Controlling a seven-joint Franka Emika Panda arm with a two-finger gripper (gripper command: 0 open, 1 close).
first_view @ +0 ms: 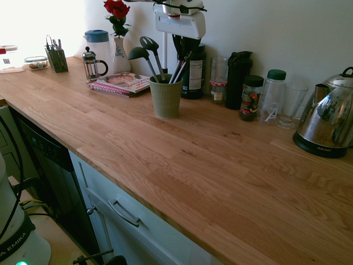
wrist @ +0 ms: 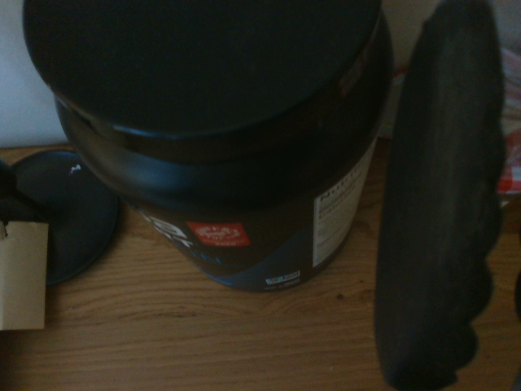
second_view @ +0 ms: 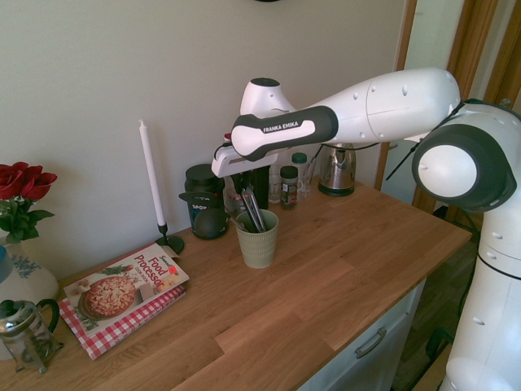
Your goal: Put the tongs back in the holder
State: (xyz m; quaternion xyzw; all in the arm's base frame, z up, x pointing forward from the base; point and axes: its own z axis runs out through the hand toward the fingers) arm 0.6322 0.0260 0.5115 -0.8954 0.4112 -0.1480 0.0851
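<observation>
One pair of tongs (second_view: 253, 210) stands in the green holder (second_view: 258, 239) near the bench's back edge, among ladles (first_view: 144, 52). Gripper (first_view: 184, 47) sits at the handles; whether clamped or released, cannot tell. Release and withdrawal likely remain. Jars (first_view: 251, 97) crowd behind; front bench (first_view: 209, 187) lies open.

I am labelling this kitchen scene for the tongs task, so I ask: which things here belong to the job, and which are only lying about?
Job:
tongs, lower ends inside the holder
holder

Lying about:
dark ladles in the same holder
cookbook
French press
vase of roses
kettle
candle
black tub
</observation>
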